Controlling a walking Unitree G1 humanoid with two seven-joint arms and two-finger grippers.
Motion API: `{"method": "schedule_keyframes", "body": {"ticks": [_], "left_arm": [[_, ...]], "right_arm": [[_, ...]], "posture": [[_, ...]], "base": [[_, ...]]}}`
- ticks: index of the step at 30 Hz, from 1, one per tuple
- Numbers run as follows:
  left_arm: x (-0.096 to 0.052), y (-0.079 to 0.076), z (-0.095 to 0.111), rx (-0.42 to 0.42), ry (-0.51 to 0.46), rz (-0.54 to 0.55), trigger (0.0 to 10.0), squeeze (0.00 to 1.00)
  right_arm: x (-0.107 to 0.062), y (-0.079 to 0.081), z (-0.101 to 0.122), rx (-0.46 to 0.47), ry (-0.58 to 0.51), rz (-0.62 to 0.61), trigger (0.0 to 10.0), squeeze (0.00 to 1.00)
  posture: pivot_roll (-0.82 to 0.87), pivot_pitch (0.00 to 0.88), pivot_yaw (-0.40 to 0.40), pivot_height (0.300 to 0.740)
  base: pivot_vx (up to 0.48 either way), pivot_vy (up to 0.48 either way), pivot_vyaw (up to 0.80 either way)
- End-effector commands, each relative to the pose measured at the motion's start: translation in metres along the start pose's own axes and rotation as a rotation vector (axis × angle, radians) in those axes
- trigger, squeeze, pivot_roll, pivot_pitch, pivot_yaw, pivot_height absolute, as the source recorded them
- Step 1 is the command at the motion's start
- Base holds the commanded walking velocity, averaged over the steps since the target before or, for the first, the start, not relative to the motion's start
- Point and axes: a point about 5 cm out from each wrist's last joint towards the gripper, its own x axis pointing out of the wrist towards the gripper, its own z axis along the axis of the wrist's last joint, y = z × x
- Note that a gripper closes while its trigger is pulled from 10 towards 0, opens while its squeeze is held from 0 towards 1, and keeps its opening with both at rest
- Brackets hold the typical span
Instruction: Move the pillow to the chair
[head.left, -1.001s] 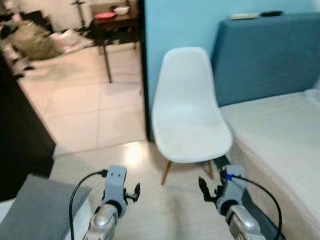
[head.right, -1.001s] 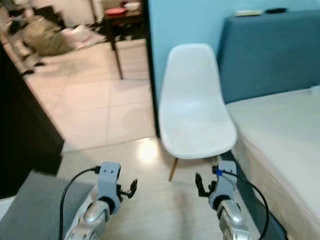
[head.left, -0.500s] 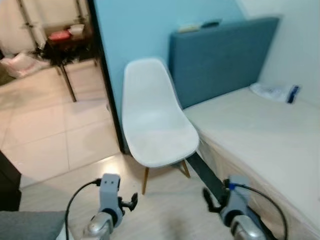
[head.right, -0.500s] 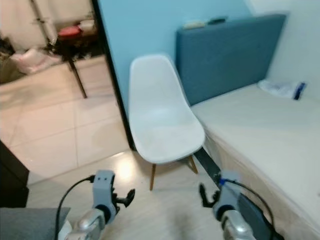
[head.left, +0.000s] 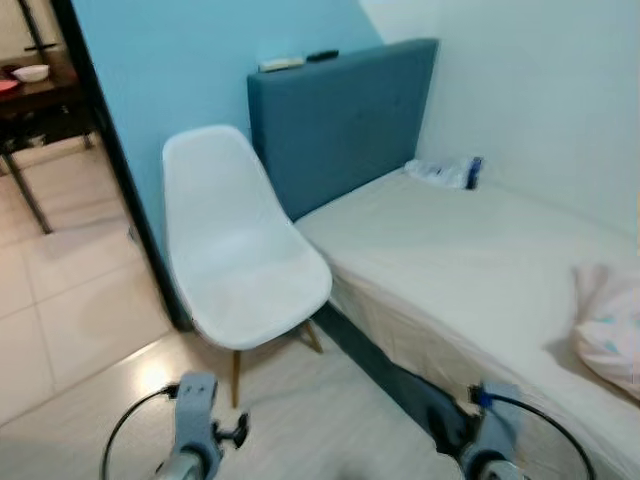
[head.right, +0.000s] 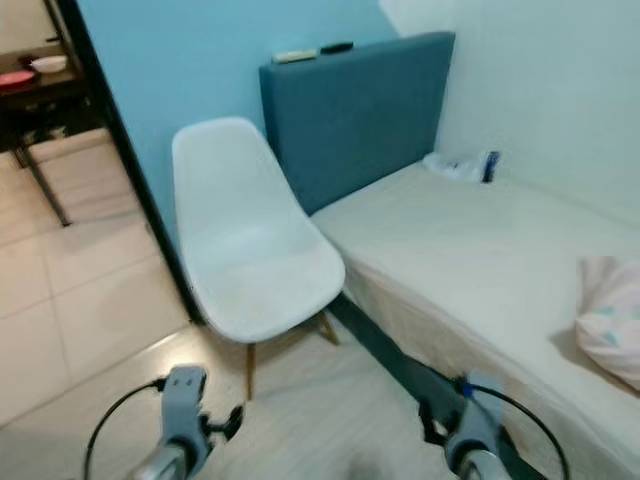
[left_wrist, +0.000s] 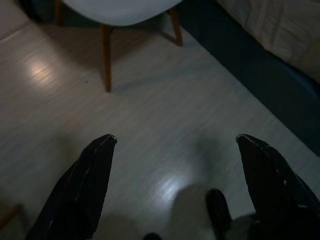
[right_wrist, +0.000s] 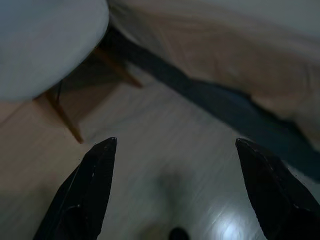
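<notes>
Both head eyes looked forward and down, sharing the chair (head.left: 240, 260) and bed (head.left: 470, 260). Each wrist camera faced the floor (left_wrist: 150, 115) closely, sharing chair legs.

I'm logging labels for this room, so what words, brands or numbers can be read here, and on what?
None can be read.
The packet with a blue end on the bed by the headboard: any print is too small and blurred.
The pillow: a faint pattern, no lettering.
The white chair: plain, no label.
</notes>
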Motion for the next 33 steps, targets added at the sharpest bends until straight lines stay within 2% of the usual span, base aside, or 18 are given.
{"method": "schedule_keyframes", "body": {"ticks": [1, 25, 33], "left_arm": [[0.001, 0.0, 0.002, 0.004, -0.014, 0.001, 10.0, 0.0], [0.003, -0.003, 0.01, -0.003, -0.075, 0.007, 10.0, 0.0], [0.004, -0.003, 0.014, 0.018, -0.087, 0.003, 10.0, 0.0]], "right_arm": [[0.0, -0.003, 0.002, -0.002, -0.006, -0.008, 10.0, 0.0], [0.001, -0.008, 0.009, 0.01, -0.04, -0.038, 10.0, 0.0], [0.001, -0.009, 0.01, 0.024, -0.05, -0.055, 10.0, 0.0]], "posture": [[-0.1, 0.0, 0.026, 0.74], [-0.11, 0.0, 0.024, 0.74], [-0.12, 0.008, 0.038, 0.74]], "base": [[0.0, 0.0, -0.75], [0.0, 0.0, -0.75], [0.0, 0.0, -0.75]]}}
